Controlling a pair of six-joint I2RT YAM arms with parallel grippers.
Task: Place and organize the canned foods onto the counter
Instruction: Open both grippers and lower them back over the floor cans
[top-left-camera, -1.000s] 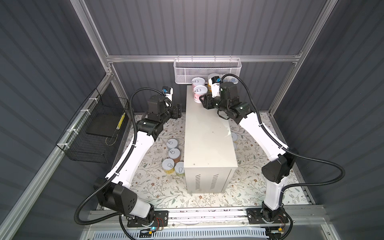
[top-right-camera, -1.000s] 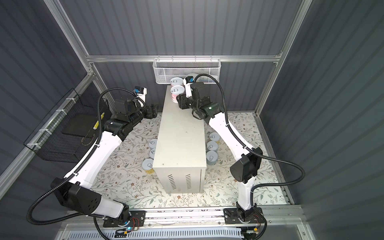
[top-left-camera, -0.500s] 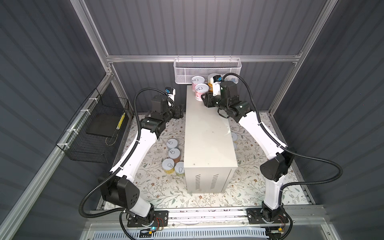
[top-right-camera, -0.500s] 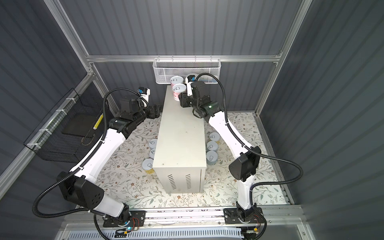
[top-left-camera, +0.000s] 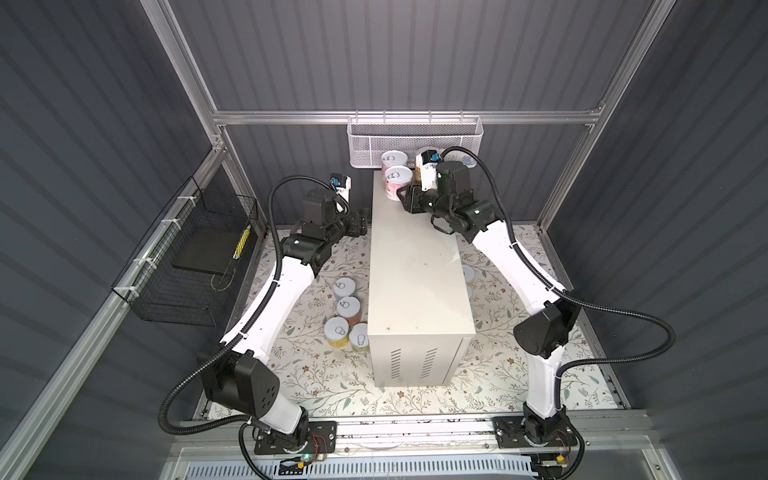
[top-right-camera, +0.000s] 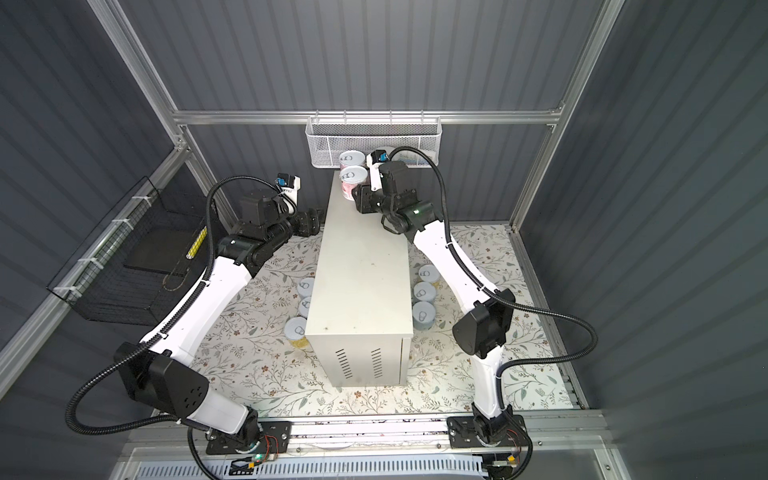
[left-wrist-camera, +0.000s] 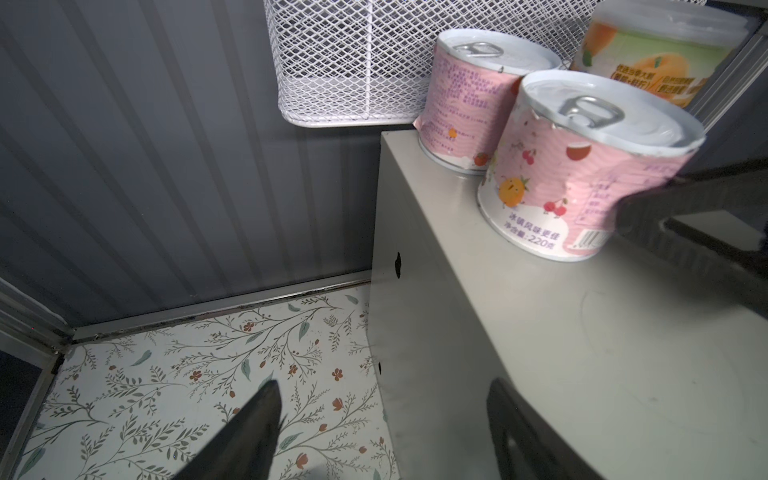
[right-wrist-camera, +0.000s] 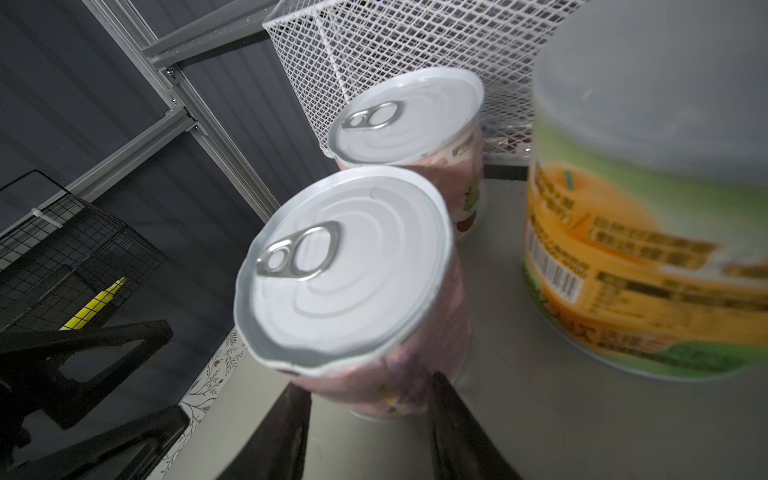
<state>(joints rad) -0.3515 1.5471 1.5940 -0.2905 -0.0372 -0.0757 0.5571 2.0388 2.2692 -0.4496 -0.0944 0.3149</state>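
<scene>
Black wire basket (top-left-camera: 183, 270) hangs on the left wall. Left gripper (top-left-camera: 360, 219) hovers just off the table's (top-left-camera: 415, 270) left long edge, near the far end. Its fingers (left-wrist-camera: 257, 415) are spread with nothing between them, clear in the left wrist view. Below it, four cans (top-left-camera: 348, 307) stand upright in a cluster on the floral mat (top-left-camera: 316, 374), close against the table's left side; yellow and orange labels show. Three cans on the table top, all at the far end. Far pink can (top-left-camera: 390, 158) sits toward the far left corner. Near pink can (top-left-camera: 398, 176) stands just in front of it; whether the two touch, cannot tell. Orange-and-green can (left-wrist-camera: 648, 62) stands to their right, partly hidden in both top views by the right wrist. White mesh basket (top-left-camera: 415, 137) hangs on the back wall just above that end. Right gripper (top-left-camera: 402, 198) reaches in from the right long edge and pushes its part-open fingertips against the near pink can low on its side, the can's base on the table. Three cans (top-right-camera: 424, 293) stand in a row on the floral mat along the table's right side, the nearest with a pale blue label.
</scene>
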